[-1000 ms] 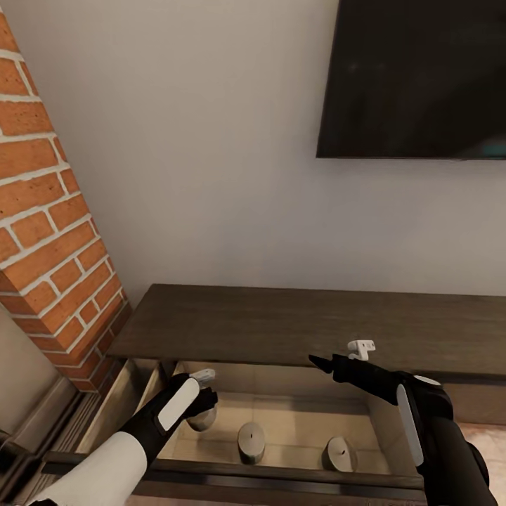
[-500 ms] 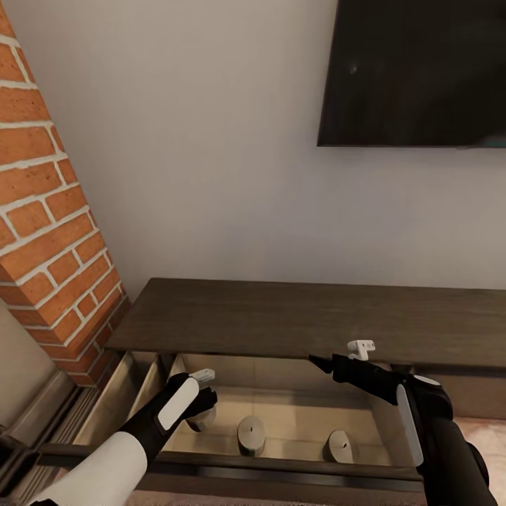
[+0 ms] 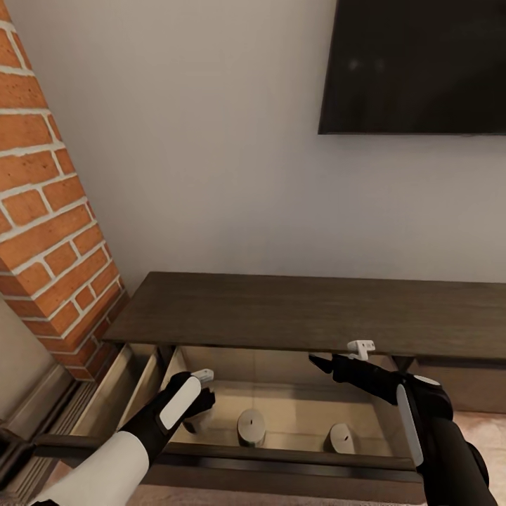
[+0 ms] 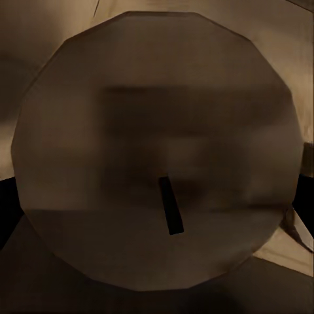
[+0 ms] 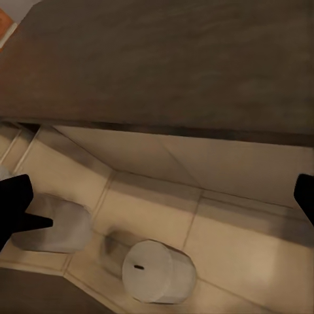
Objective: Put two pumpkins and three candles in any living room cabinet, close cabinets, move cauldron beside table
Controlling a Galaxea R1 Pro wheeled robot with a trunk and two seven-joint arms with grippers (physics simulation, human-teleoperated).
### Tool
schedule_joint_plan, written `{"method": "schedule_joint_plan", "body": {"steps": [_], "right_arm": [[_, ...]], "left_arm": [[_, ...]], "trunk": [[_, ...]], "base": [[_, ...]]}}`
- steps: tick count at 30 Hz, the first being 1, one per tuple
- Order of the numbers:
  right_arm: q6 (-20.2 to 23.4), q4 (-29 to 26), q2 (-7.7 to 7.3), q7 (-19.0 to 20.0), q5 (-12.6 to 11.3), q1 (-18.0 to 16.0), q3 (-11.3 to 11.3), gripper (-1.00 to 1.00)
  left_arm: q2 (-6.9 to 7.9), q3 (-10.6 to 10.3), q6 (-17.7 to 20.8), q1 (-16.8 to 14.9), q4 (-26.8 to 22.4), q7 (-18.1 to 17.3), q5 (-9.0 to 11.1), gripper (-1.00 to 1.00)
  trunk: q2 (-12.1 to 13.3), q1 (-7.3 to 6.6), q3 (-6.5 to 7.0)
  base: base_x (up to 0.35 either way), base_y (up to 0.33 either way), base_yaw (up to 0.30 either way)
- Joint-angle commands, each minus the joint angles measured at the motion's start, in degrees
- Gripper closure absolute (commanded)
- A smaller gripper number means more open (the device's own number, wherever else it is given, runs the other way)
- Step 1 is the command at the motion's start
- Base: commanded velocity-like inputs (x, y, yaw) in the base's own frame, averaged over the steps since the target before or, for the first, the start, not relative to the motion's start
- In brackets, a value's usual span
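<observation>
The dark brown cabinet [image 3: 316, 309] has a drawer [image 3: 302, 397] pulled open, showing its pale inside. Two beige-grey candles stand on the drawer floor, one in the middle [image 3: 251, 427] and one to the right [image 3: 342, 438]. A third candle [image 3: 196, 423] is at the drawer's left, and my left gripper [image 3: 200, 407] is shut on it from above. Its flat top and dark wick [image 4: 170, 206] sit very close in the left wrist view. My right gripper [image 3: 314, 360] hangs open over the drawer's back right with nothing held. The middle candle [image 5: 157, 271] also lies below it.
A black TV [image 3: 422, 63] hangs on the white wall above the cabinet. A red brick column [image 3: 42, 197] stands at the left. Another drawer [image 3: 133, 383] stands open beside the brick. The drawer's dark front rail [image 3: 281, 457] crosses just before my arms.
The whole picture has shifted upward, so the camera moved. Relative to the other two candles, my left gripper and its candle now sit lower in the drawer. The right gripper stays open.
</observation>
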Motion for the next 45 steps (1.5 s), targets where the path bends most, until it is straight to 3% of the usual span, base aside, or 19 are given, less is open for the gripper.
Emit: {"method": "schedule_joint_plan", "body": {"steps": [1, 6, 30, 32, 37, 45], "right_arm": [[0.00, 0.00, 0.00, 0.00, -0.02, 0.00, 0.00, -1.00], [0.00, 0.00, 0.01, 0.00, 0.00, 0.00, 0.00, -1.00], [0.16, 0.00, 0.09, -0.06, 0.07, 0.00, 0.00, -1.00], [0.17, 0.00, 0.10, -0.08, 0.07, 0.00, 0.00, -1.00], [0.18, 0.00, 0.10, -0.09, 0.07, 0.00, 0.00, -1.00], [0.18, 0.00, 0.03, -0.09, 0.07, 0.00, 0.00, -1.00]], "left_arm": [[-0.14, 0.00, -0.12, -0.01, -0.04, 1.20, 0.19, 1.00], [-0.35, -0.01, -0.09, -0.01, -0.63, 3.41, 0.29, 1.00], [0.34, -0.08, -0.60, 0.06, -0.91, 2.96, 0.65, 1.00], [0.16, -0.10, -0.41, 0.07, 0.15, 2.96, 0.65, 1.00], [-1.56, -0.14, -0.35, 0.08, 9.38, 2.69, 0.66, 1.00], [-2.03, -0.16, -0.82, 0.08, 9.86, 0.37, 0.42, 1.00]], "trunk": [[-0.42, 0.22, -0.18], [-1.62, 0.88, -0.72], [-1.62, 0.88, -0.72], [-1.62, 0.88, -0.72], [-1.62, 0.88, -0.72], [-1.62, 0.88, -0.72]], "base": [[0.000, 0.000, 0.000], [0.000, 0.000, 0.000], [0.078, 0.000, 0.000], [0.002, 0.000, 0.000], [0.000, 0.000, 0.000], [0.000, 0.000, 0.000]]}}
